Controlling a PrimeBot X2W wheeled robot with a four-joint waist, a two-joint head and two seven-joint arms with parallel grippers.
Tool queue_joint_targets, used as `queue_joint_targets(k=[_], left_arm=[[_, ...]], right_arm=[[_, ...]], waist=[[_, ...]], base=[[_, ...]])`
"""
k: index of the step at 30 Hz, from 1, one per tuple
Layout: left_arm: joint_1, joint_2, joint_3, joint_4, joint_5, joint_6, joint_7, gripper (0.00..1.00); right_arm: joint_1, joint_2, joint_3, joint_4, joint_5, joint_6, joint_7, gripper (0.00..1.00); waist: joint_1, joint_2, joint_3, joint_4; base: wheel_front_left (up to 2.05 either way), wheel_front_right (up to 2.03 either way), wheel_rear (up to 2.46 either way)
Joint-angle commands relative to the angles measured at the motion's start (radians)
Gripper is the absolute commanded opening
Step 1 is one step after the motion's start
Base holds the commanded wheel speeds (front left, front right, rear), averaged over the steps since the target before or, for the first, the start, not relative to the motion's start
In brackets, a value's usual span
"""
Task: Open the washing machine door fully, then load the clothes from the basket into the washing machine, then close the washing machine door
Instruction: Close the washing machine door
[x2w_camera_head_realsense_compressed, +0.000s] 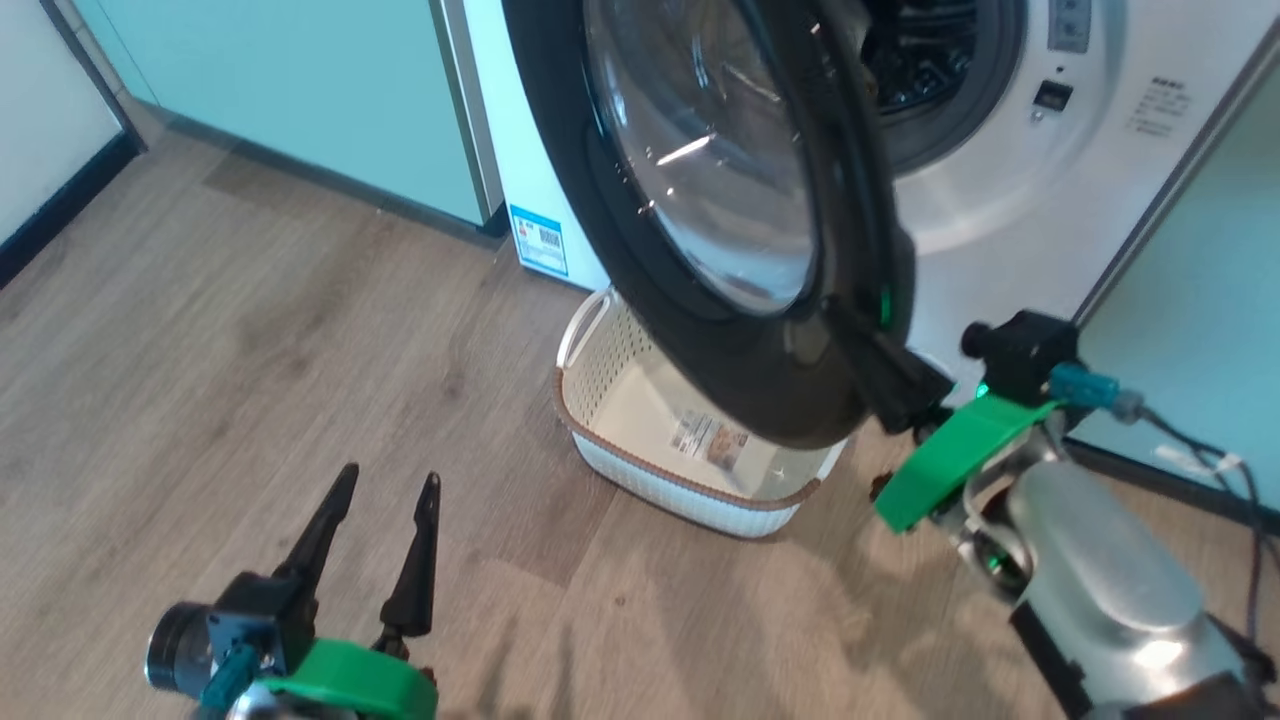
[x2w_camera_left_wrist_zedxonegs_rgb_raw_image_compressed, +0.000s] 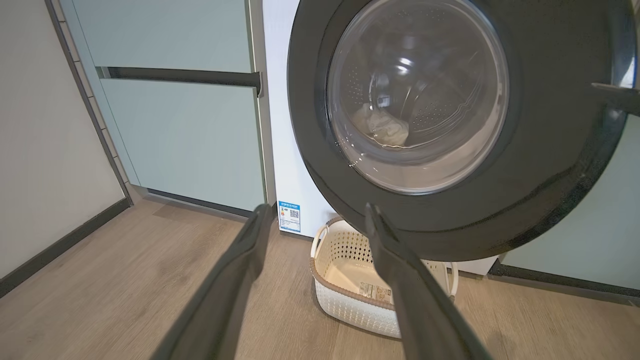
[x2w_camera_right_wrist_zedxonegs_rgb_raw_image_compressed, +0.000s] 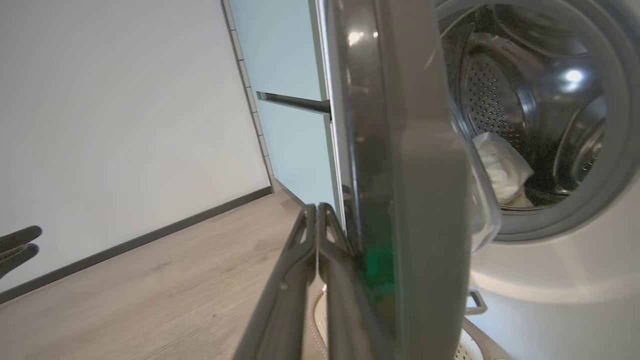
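- Glossy black and about half open, the washing machine door (x2w_camera_head_realsense_compressed: 720, 200) stands out from the white washing machine (x2w_camera_head_realsense_compressed: 1000, 200), its glass bowl turned toward the drum (x2w_camera_right_wrist_zedxonegs_rgb_raw_image_compressed: 500, 90).
- The right claw (x2w_camera_right_wrist_zedxonegs_rgb_raw_image_compressed: 316, 210) is clenched with nothing between its fingers. They lie flat along the door's outer face near its lower free edge, and seem to touch it.
- The left claw (x2w_camera_head_realsense_compressed: 390, 480) is released and holds nothing. It hangs over the wood floor (x2w_camera_head_realsense_compressed: 250, 350), well apart from the door.
- With the load in and the basket bare, the step in hand looks like closing the door.
- To do that well:
  - push with the flat of the closed fingers on the black rim, not on the glass;
  - stay near the free edge, far from the hinge;
  - follow the door's arc so the fingers do not slide off;
  - press on until the latch catches;
  - keep the fingers on the outer side, out of the closing gap.
- The drum holds the clothes (x2w_camera_right_wrist_zedxonegs_rgb_raw_image_compressed: 500, 167), a pale bundle low down and inside the grey seal. Nothing seems to hang over the seal.
- The basket (x2w_camera_head_realsense_compressed: 640, 475) sits on the floor under the door, against the machine. Its bottom shows a label (x2w_camera_head_realsense_compressed: 710, 440) and no clothes.
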Motion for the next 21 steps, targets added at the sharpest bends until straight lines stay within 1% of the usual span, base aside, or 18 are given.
queue_joint_targets(k=[1, 8, 14, 21], left_arm=[[-0.056, 0.007, 0.031, -0.032, -0.006, 0.006, -0.012, 1.0], [-0.103, -0.011, 0.018, -0.029, -0.017, -0.005, -0.023, 1.0], [-0.143, -0.043, 0.003, -0.014, -0.023, -0.018, -0.03, 1.0], [-0.177, -0.077, 0.002, -0.018, -0.018, -0.038, -0.032, 1.0]], right_arm=[[-0.053, 0.007, -0.013, -0.017, -0.006, -0.003, -0.007, 0.0], [-0.127, 0.007, -0.136, 0.046, -0.081, -0.003, -0.007, 0.0], [-0.202, 0.006, -0.27, 0.103, -0.183, -0.003, -0.007, 0.0], [-0.282, -0.029, -0.418, 0.142, -0.282, -0.003, -0.007, 0.0]], waist=[[0.0, 0.0, 0.01, 0.002], [0.0, 0.0, 0.08, 0.017], [0.0, 0.0, 0.142, 0.047], [0.0, 0.0, 0.194, 0.094]], base=[[0.0, 0.0, 0.0], [0.0, 0.0, 0.0], [0.0, 0.0, 0.0], [0.0, 0.0, 0.0]])
